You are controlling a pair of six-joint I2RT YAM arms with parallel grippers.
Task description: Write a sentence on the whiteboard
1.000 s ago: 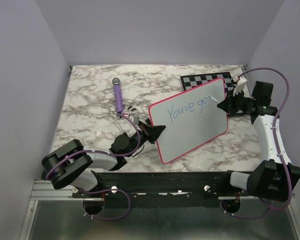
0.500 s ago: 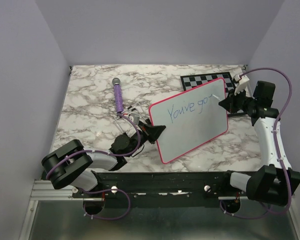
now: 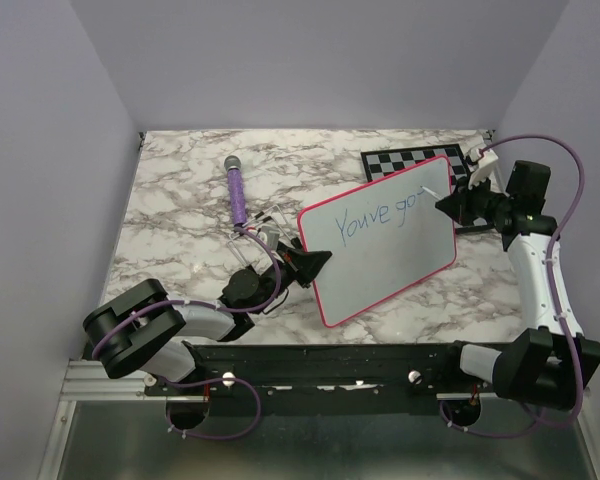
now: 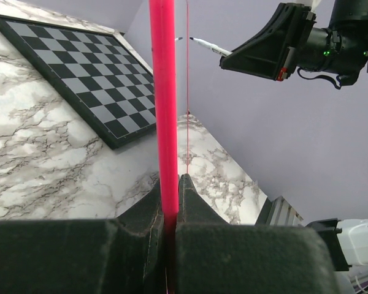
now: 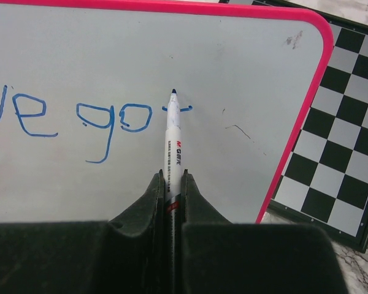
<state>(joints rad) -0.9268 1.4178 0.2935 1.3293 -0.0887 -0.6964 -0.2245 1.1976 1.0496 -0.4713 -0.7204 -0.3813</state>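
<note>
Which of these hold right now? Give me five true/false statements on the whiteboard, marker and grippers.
1. The left gripper is shut on the whiteboard rim. True.
2. The whiteboard lies flat on the table. False: it is held up at a tilt.
3. The right gripper is shut on a marker, tip at the whiteboard. True.
4. The sentence is finished, in two lines. False: one line only, "You've go" plus the start of a t.
5. The purple stick lies on the chessboard. False: it lies on the marble, left of the whiteboard.
</note>
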